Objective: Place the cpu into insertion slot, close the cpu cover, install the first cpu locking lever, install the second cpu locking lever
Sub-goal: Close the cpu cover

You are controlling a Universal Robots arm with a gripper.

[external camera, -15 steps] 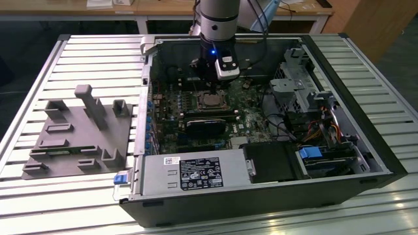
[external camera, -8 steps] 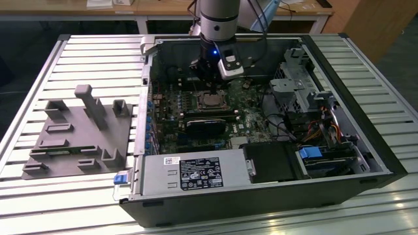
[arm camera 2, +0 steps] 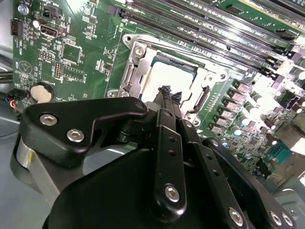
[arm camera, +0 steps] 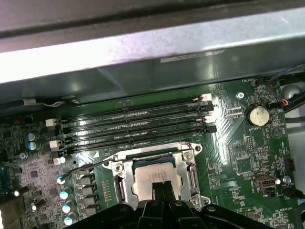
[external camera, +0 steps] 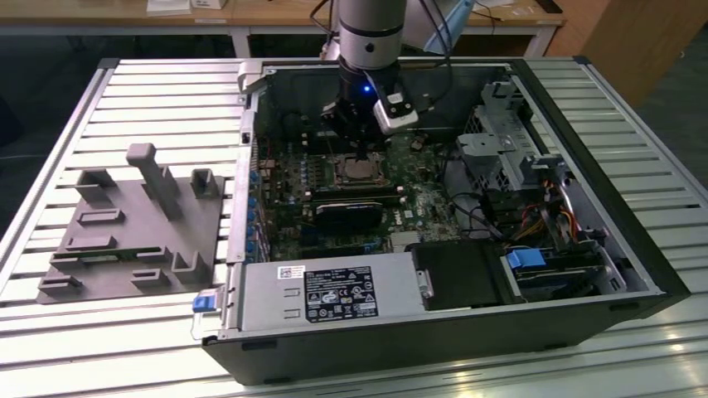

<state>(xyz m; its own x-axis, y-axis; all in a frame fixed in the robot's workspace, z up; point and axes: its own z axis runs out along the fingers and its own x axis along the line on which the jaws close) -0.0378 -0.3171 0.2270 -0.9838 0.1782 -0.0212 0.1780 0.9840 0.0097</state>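
my gripper [arm camera 2: 170,93] pinched narrow, holding nothing, tips just above the cpu [arm camera: 151,174], cpu seated around the middle of the board [arm camera: 238,152], cover [arm camera: 122,177] down flat around it

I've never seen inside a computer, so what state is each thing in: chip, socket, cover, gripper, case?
cpu: seated, metal top up.
insertion slot: holds the cpu.
cpu cover: down, lying flat around the cpu.
gripper: shut, fingertips over the cpu.
computer case: on its side, open.
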